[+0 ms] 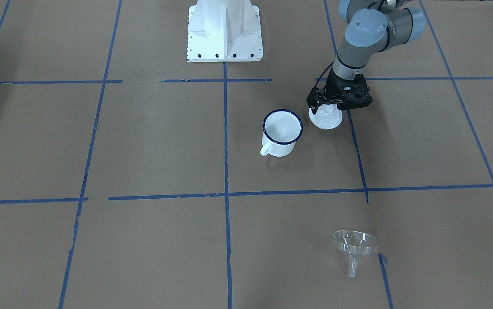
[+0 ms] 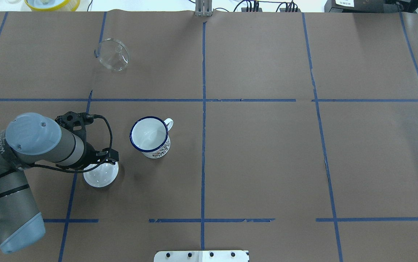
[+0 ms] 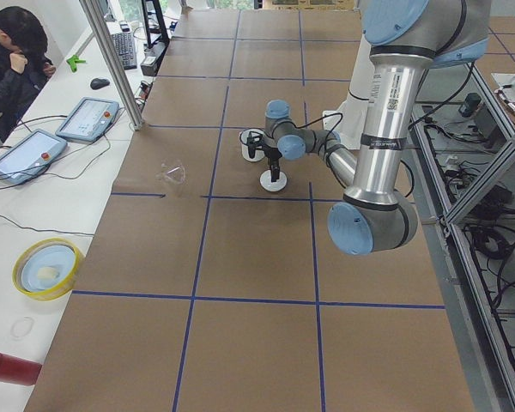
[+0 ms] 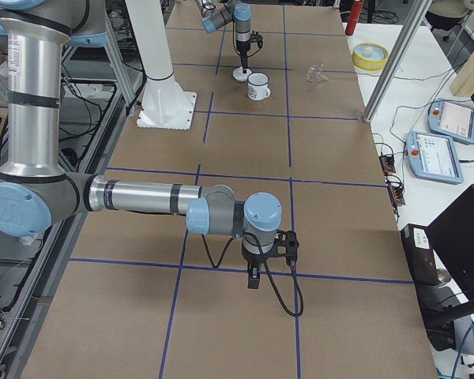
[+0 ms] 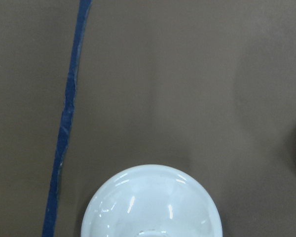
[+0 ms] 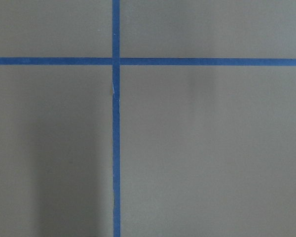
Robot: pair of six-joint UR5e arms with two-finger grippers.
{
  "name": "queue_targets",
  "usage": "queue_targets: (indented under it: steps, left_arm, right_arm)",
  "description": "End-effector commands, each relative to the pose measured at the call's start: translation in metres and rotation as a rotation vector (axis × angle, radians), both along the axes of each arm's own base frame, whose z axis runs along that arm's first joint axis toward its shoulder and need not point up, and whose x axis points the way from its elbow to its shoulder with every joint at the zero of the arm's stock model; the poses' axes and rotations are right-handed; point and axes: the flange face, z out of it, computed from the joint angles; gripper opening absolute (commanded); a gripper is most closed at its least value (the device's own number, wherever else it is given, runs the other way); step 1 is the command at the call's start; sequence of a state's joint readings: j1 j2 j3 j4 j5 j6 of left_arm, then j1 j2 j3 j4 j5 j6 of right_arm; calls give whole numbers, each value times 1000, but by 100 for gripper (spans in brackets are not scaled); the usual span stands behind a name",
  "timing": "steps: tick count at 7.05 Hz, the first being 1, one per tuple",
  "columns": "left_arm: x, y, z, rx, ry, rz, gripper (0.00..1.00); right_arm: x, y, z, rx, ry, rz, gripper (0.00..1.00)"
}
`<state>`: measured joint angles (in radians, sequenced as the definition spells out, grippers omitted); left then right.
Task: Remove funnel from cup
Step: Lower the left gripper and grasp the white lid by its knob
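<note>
The clear funnel (image 1: 355, 244) lies on its side on the brown paper, far from the cup and nearer the operators' side; it also shows in the overhead view (image 2: 113, 54). The cup (image 1: 281, 133), a white mug with a dark blue rim, stands upright and empty (image 2: 150, 136). My left gripper (image 1: 326, 106) hangs over a white domed lid (image 1: 327, 120) next to the cup, its fingers either side of the knob and seemingly open. My right gripper (image 4: 254, 276) shows only in the exterior right view, far from both; it is open.
The lid (image 5: 150, 202) fills the bottom of the left wrist view, beside a blue tape line (image 5: 64, 133). The robot's white base (image 1: 225, 32) is behind the cup. A yellow-rimmed bowl (image 2: 52, 3) sits beyond the table's far edge.
</note>
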<state>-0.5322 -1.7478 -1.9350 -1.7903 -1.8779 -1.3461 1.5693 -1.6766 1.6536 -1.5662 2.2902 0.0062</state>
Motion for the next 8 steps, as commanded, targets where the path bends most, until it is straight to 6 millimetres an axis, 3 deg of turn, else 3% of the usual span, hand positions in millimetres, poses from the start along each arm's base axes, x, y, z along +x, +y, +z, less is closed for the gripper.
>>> queue_targets:
  steps: [1,4,8]
  left_arm:
    - [-1,-2,2,14,0,-8,98]
    - [-2,1,-4,13,12,-4,98]
    - [-1,2,4,3,-1,1,97]
  right_arm:
    - [0,0,0,0,0,0,100]
    - [0,0,0,0,0,0,100]
    - [0,0,0,0,0,0,100]
